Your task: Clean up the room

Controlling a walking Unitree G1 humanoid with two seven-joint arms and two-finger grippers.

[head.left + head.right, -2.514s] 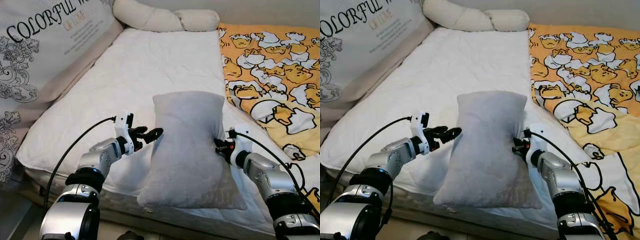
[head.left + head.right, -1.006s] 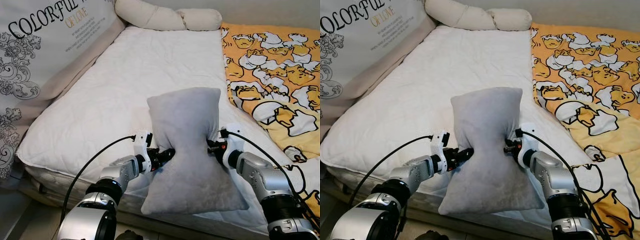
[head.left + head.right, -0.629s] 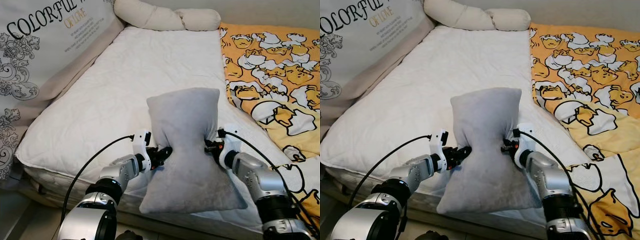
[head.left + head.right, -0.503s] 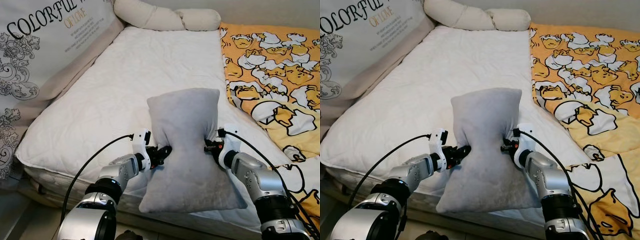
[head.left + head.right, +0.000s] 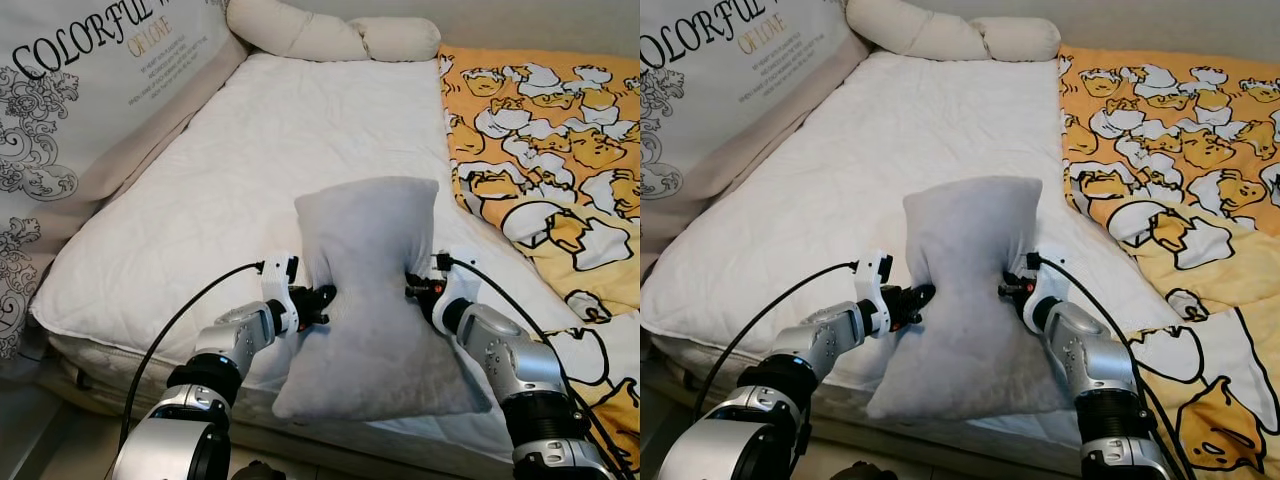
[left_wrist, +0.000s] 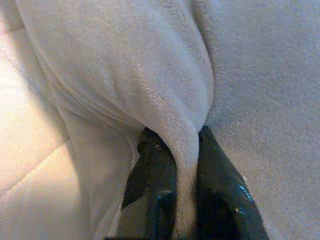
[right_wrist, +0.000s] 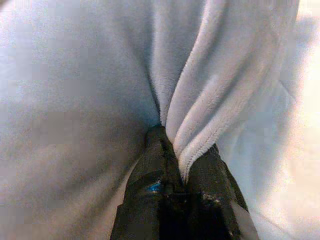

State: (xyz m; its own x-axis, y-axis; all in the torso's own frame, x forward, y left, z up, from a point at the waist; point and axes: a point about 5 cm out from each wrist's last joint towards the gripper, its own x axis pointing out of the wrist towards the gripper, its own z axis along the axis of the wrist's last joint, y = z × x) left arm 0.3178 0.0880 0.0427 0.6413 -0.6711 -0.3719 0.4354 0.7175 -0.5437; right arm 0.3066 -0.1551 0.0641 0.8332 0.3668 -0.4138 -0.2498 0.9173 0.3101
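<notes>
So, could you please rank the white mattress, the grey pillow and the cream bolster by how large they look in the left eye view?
1. White mattress, easily largest.
2. Grey pillow, held at its sides by both end effectors.
3. Cream bolster.
The bolster lies much farther from the camera, so its true size against the pillow is unsure.

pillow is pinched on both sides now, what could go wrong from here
1. Each gripper holds only a thin fold of the pillow: the left gripper and right gripper pinch fabric, not the bulk, so it may slip out when lifted.
2. The pillow's lower end sags over the mattress edge, so a lost grip could drop it to the floor.
</notes>
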